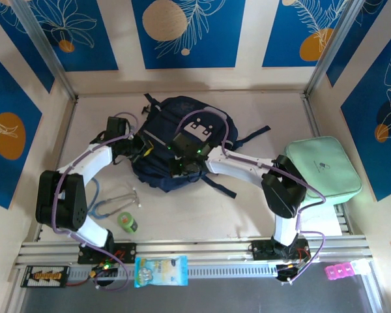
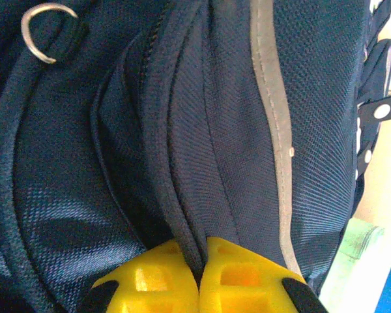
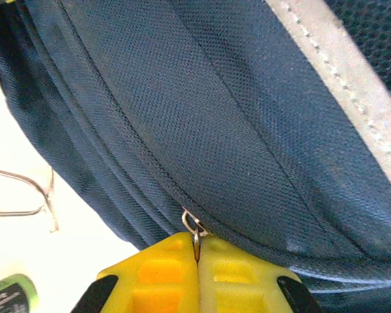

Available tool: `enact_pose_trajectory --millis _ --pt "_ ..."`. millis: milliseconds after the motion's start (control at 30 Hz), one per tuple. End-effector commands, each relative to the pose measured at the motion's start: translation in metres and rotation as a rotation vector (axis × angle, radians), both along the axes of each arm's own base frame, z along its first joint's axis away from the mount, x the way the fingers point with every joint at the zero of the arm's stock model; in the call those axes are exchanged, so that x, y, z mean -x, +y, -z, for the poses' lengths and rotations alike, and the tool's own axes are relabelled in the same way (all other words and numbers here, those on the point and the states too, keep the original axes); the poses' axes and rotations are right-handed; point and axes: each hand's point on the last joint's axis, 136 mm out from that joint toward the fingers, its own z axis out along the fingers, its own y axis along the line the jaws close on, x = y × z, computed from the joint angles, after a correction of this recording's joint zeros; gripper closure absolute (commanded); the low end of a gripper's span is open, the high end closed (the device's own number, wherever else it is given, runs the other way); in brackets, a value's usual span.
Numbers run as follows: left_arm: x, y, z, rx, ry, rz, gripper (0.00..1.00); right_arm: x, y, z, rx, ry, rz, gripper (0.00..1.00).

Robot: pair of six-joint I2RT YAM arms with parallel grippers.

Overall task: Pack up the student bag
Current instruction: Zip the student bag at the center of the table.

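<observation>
Top external view: pale table, boxed in by blue leaf-print wall panels on the left, far and right sides. An aluminium rail runs along the near edge.

The student bag lies flat mid-table, closer to the far edge, with straps trailing toward the near right. A mint-green case sits against the right edge. Near-left there is a looped grey-blue tube with a small green can just beside it. A snack packet lies on the rail, and a pink item is at the rail's right end.

Grip state: left gripper is clenched on a fold of bag fabric beside the zip line, with a D-ring up left and grey trim to the right. The right gripper is clamped on the metal zip pull at the bag's seam.

Open room: a bare strip between the bag and the near rail, and a bare band along the far edge. The right arm crosses the gap between bag and case. The left edge is tight, with the left arm's elbow close to the wall.
</observation>
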Motion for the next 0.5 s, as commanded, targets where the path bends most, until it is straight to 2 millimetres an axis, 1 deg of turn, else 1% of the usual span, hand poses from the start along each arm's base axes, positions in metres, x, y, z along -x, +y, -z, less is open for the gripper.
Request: enact_pose_trajectory --millis 0,100,233,467 --pt "-0.013 0.004 -0.006 -0.031 -0.05 -0.026 1.0 0.007 -0.03 -0.001 0.132 -0.074 -0.011 1.0" --pt "-0.011 0.006 -0.003 -0.045 -0.043 -0.023 1.0 0.007 -0.051 0.005 0.188 -0.094 0.005 1.0" --pt "-0.008 0.009 0.001 -0.065 -0.032 -0.013 1.0 -0.004 -0.08 0.01 0.254 -0.104 0.058 1.0" --pt "-0.001 0.01 0.001 -0.103 -0.025 0.043 1.0 -0.03 -0.11 0.008 0.253 -0.1 0.149 1.0"
